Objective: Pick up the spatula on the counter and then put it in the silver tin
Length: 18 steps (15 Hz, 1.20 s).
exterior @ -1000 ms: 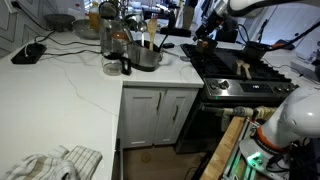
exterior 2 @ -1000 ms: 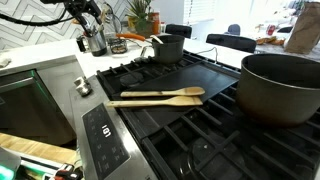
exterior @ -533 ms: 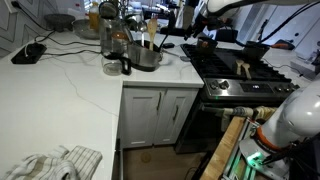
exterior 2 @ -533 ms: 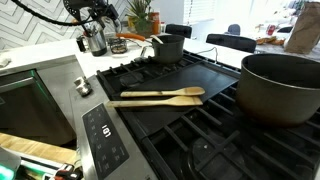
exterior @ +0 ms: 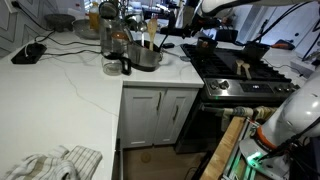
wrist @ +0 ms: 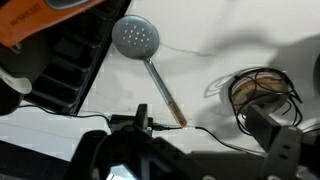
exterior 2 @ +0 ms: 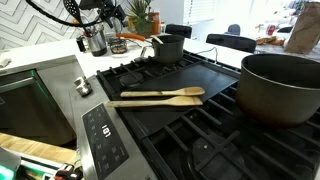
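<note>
On tabletop (exterior: 70,85): one silver tin (exterior: 147,58), one spatula (exterior: 150,35) upright inside; arm (exterior: 235,6) raised high, fingers (wrist: 275,135) spread wide.

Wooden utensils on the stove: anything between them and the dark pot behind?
Nothing sits there. In an exterior view, only bare black stovetop separates the wooden utensils from the dark pot.

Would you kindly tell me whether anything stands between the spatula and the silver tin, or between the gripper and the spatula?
Nothing visible does. The spatula already stands upright in the silver tin. The open gripper hangs high above the counter, with free air toward the spatula; the glass jar stands beside the tin, not between.
</note>
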{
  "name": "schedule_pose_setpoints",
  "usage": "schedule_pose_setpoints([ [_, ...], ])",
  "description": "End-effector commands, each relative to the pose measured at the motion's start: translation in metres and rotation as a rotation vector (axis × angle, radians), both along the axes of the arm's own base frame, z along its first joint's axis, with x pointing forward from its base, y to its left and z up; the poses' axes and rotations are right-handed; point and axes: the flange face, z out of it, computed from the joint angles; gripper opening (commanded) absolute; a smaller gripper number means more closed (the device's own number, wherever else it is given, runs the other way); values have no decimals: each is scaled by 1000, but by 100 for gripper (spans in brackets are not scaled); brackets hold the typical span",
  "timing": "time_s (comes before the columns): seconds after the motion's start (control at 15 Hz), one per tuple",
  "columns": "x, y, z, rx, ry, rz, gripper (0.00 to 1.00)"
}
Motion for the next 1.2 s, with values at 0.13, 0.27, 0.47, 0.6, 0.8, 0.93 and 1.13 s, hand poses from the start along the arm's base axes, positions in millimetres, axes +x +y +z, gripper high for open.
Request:
schedule_pose_setpoints([
  [0.13,39,-13,-21,51,82,-55,100],
  [0.27,59,-21,-33,46,117,-74,100],
  [0.47,91,-36,-54,50,165,-86,100],
  [0.6,102,-42,-68,87,235,-69,100],
  [0.8,117,-57,-91,97,328,-117,100],
  [0.93,126,-67,-101,100,362,-133,100],
  [1.13,136,-80,-115,111,381,-125,100],
])
